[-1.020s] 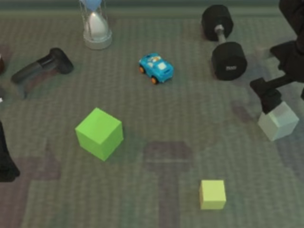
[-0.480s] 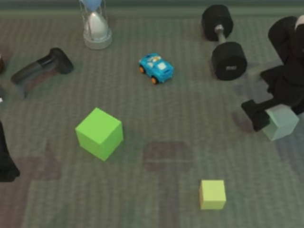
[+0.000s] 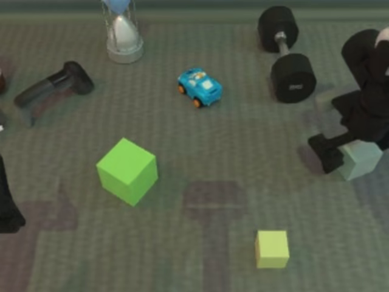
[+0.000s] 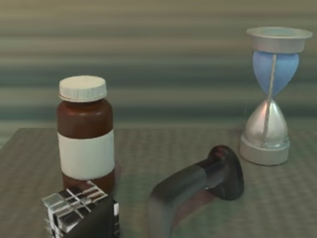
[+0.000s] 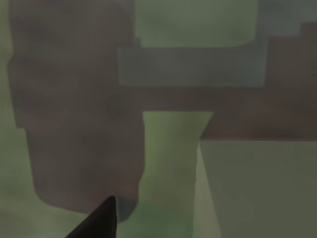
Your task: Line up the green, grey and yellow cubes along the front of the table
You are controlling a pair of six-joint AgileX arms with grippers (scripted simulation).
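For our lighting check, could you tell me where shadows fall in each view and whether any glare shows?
Top view: blocky dark shadows on the table, one by the right tool over the grey cube.
Left wrist view: soft highlights on the hourglass, no harsh glare.
Right wrist view: a broad arm shadow covers the table beside the grey cube.

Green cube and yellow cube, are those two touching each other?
Apart. The top view shows bare table between the green cube and the yellow cube, which sits nearer the front and toward the table's right.
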